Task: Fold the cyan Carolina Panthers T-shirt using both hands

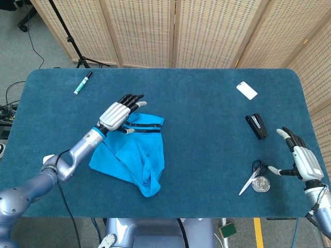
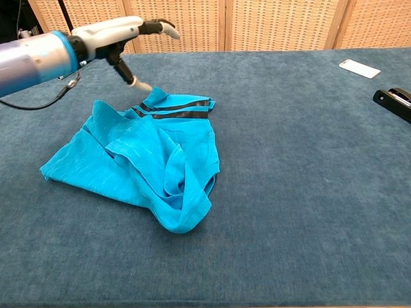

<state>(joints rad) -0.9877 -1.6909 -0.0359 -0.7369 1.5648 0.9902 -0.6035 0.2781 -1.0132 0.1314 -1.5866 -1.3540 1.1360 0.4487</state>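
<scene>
The cyan T-shirt (image 1: 137,155) (image 2: 148,160) lies crumpled in a heap left of the table's middle, with black stripes along its far edge. My left hand (image 1: 118,112) (image 2: 122,32) hovers above the shirt's far-left corner with its fingers spread, holding nothing. My right hand (image 1: 302,157) stays at the table's right edge, far from the shirt, fingers apart and empty. The chest view does not show the right hand.
On the blue table (image 1: 207,103) lie a green marker (image 1: 82,82) at the far left, a white eraser (image 1: 47,158) by the left edge, a white phone (image 1: 246,90) (image 2: 359,68), a black stapler (image 1: 256,126) (image 2: 393,101), and scissors (image 1: 252,176) beside a small clip jar (image 1: 262,184).
</scene>
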